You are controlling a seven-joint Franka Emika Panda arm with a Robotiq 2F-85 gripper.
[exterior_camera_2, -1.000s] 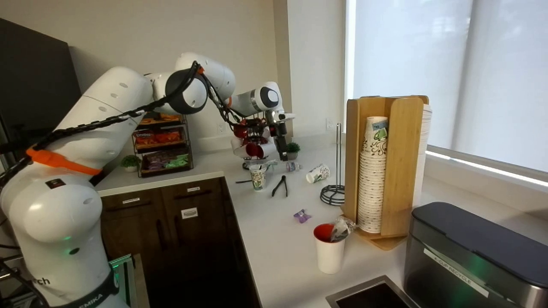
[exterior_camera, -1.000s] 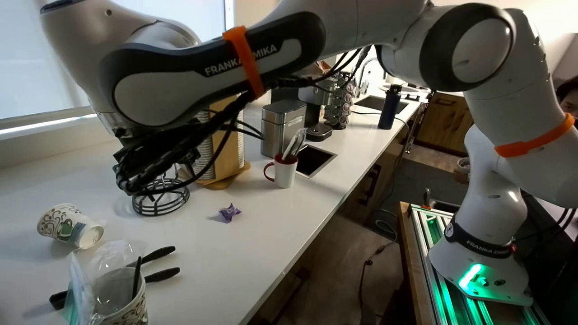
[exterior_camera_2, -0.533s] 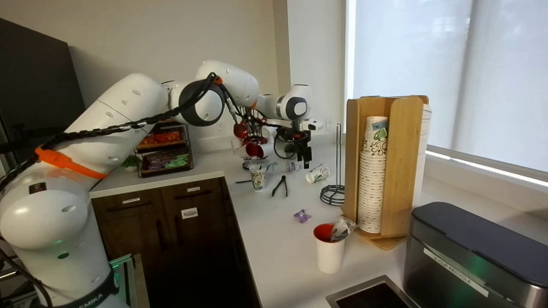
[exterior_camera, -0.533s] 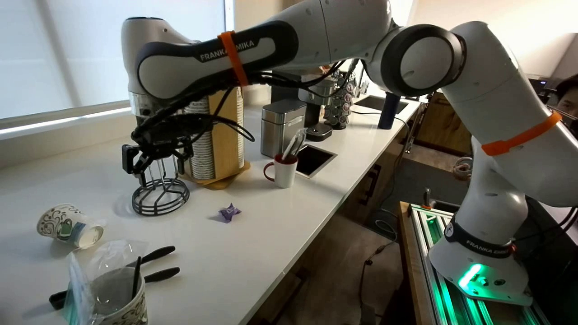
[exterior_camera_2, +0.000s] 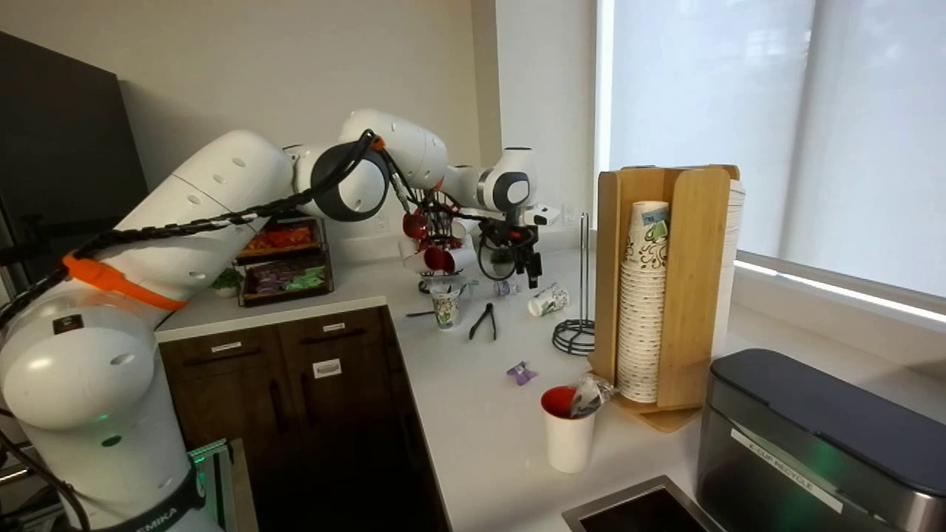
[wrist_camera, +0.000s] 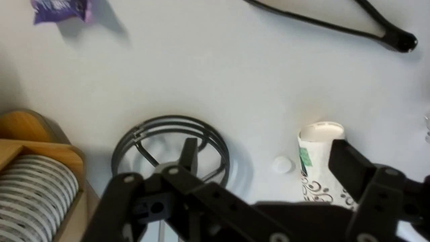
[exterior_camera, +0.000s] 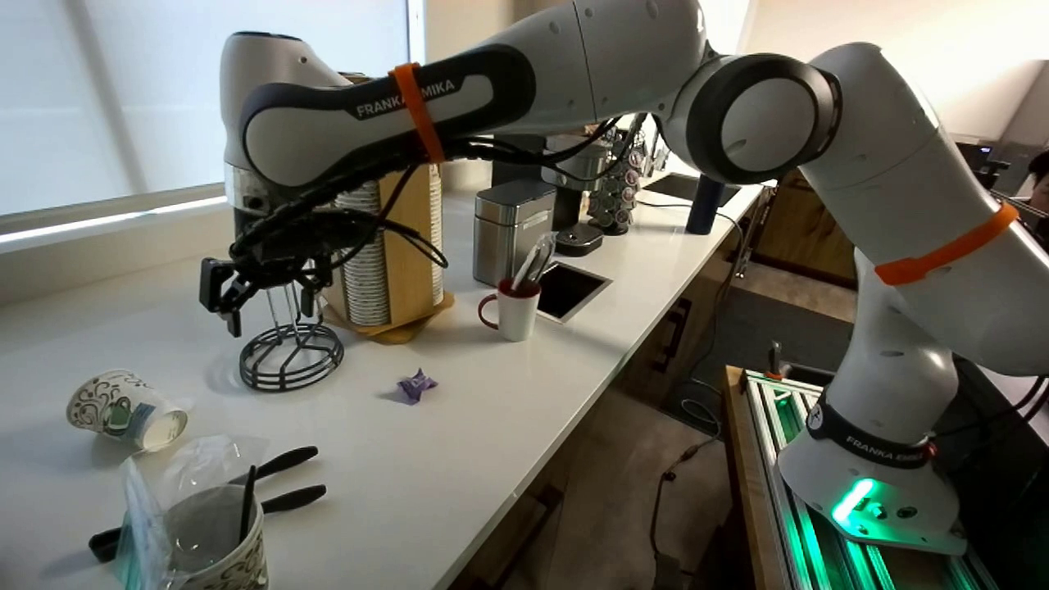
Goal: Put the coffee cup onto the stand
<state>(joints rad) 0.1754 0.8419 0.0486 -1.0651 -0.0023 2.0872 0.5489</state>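
The hand (wrist_camera: 267, 156) hung above the worktop (exterior_camera: 393, 475), its 2 fingers spread wide with nothing between them. In the wrist view 1 finger overlapped the wire stand (wrist_camera: 173, 118) and the other the paper coffee cup (wrist_camera: 315, 164), so a straight descent seemed liable to catch the stand's wires and tip it; a shift away from the stand looked needed first. Being tapered and probably light, the cup could have rolled if a fingertip met it off-centre, and the small white round piece (wrist_camera: 283, 164) between it and the stand could have blocked a finger. Too firm a squeeze might have buckled the paper. The cup lay on its side near the stand, opposite the wooden cup holder (exterior_camera_2: 687, 295), whitish with dark scrolls, a green cup motif and its narrower base showing.
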